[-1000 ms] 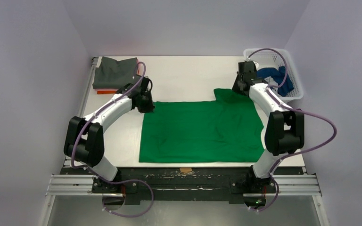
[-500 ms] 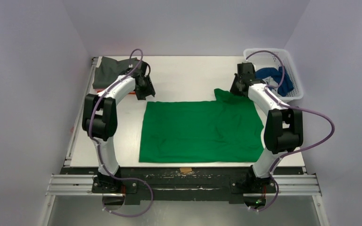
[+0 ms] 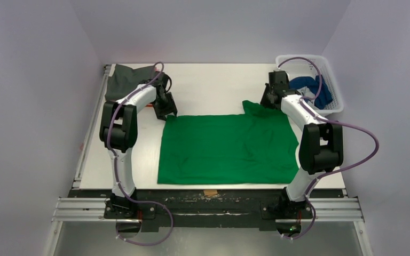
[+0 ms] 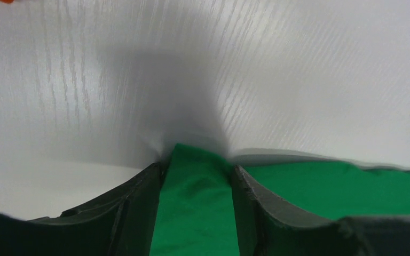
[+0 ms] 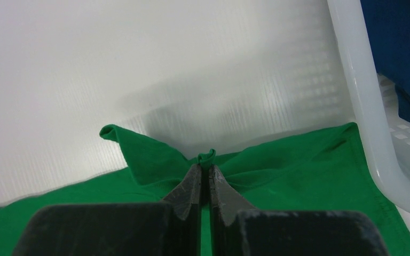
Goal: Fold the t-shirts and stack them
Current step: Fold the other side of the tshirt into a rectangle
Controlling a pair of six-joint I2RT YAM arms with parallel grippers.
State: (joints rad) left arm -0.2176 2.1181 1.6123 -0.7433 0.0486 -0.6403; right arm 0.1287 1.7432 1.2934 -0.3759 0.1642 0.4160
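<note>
Two grippers at the green t-shirt [image 3: 227, 149]
We judge it limp, best held by corners: right gripper [image 5: 204, 170] pinches a fold, left gripper [image 4: 197, 168] gapes astride a corner

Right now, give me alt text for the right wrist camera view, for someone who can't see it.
The right claw is shut on a small pinch of a bright green cloth t-shirt spread on a white table. At the right edge stands a white plastic lattice basket holding dark blue cloth.
</note>
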